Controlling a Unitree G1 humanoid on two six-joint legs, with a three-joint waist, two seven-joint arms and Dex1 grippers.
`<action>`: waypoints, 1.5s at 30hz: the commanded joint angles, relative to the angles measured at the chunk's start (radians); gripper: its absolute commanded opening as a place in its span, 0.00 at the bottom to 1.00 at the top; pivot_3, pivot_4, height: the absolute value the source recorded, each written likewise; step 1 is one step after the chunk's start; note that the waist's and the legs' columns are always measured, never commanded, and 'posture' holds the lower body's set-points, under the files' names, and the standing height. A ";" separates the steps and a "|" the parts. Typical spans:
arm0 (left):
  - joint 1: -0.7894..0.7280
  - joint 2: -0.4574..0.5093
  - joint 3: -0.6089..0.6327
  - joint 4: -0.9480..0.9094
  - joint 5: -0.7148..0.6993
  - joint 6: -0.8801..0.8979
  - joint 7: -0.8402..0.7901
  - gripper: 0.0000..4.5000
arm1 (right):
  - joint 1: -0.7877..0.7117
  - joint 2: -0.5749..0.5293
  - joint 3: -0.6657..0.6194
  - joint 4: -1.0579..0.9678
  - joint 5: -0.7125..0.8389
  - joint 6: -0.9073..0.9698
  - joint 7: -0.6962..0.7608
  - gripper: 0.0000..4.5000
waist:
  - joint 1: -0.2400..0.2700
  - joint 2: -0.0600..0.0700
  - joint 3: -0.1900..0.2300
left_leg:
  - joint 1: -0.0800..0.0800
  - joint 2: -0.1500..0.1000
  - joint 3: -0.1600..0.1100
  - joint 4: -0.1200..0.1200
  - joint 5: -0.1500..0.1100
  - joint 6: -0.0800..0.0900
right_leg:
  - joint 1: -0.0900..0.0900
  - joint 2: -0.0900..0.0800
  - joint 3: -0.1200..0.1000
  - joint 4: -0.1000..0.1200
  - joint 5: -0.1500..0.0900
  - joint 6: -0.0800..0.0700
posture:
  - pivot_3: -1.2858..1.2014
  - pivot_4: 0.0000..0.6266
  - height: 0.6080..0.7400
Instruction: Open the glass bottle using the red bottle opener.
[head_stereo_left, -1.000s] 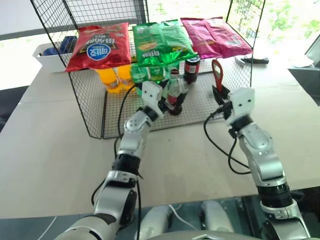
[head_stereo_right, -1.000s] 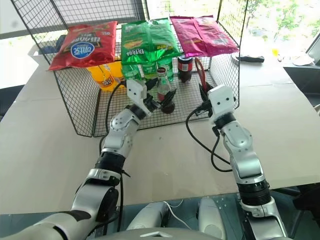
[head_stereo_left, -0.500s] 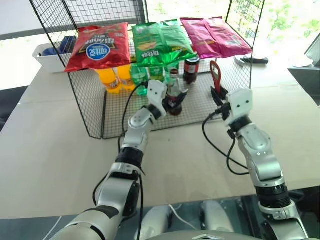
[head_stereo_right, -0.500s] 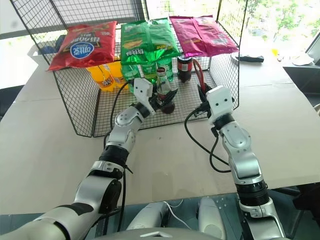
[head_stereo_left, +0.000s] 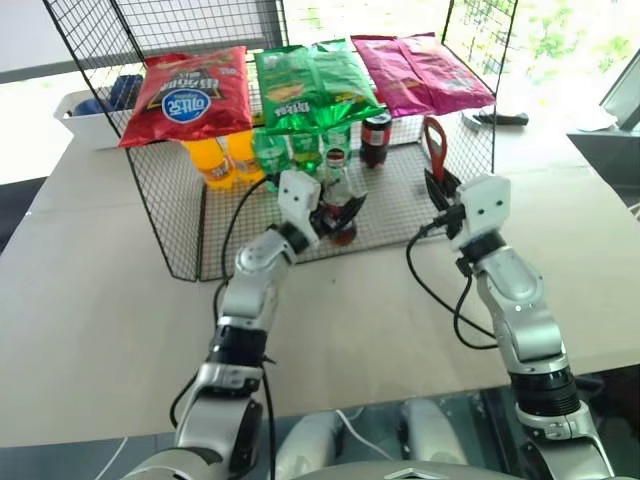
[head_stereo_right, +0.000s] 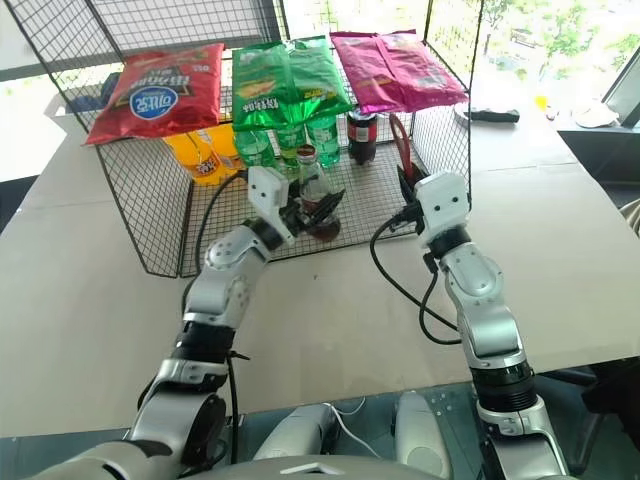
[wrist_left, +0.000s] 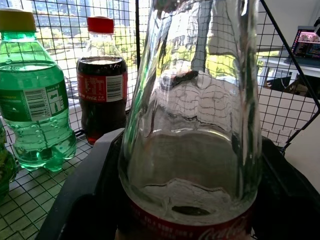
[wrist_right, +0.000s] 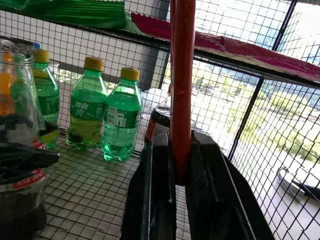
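We have both tools in hand: our left hand (head_stereo_left: 335, 208) is clamped around the body of the glass bottle (head_stereo_left: 338, 205), which stands on the wire rack floor (head_stereo_left: 395, 205) near its front edge, and our right hand (head_stereo_left: 437, 190) is pinched together on the handle of the red bottle opener (head_stereo_left: 434, 148), held upright. The opener sits at about three o'clock from the bottle, well apart. As we judge it, bringing the opener's ring to the bottle's top and levering the cap off are still to do.

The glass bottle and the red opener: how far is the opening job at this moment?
Done: the right gripper is shut on the red opener, which stands upright.

In hand: the left gripper has its fingers on both sides of the glass bottle, on the wire rack.

Left: the opener is apart from the bottle's top, so it must go to the cap and lever it off.
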 joint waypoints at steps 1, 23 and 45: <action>0.062 0.024 -0.029 -0.253 -0.094 0.112 -0.027 0.57 | -0.007 0.008 -0.017 -0.035 -0.001 -0.026 -0.007 0.00 | 0.001 0.000 0.000 | 0.000 0.000 0.000 0.000 0.000 0.000 | 0.000 0.000 0.000 0.000 0.000 0.000 | 0.52 0.24 1.00; 0.274 0.030 -0.092 -0.350 -0.081 -0.049 -0.060 0.99 | -0.013 0.016 -0.020 -0.024 0.000 -0.015 0.006 0.00 | 0.005 0.000 0.000 | 0.000 0.000 0.002 0.000 0.000 0.000 | -0.001 0.000 0.001 0.002 0.000 0.000 | 0.52 0.24 1.00; 0.305 0.064 -0.127 -0.333 -0.031 -0.147 -0.102 0.88 | -0.013 0.019 -0.013 -0.020 0.000 -0.014 0.015 0.00 | 0.005 0.000 0.000 | 0.000 0.000 0.002 0.001 0.000 0.000 | -0.001 0.001 0.002 0.003 0.000 0.000 | 0.52 0.24 1.00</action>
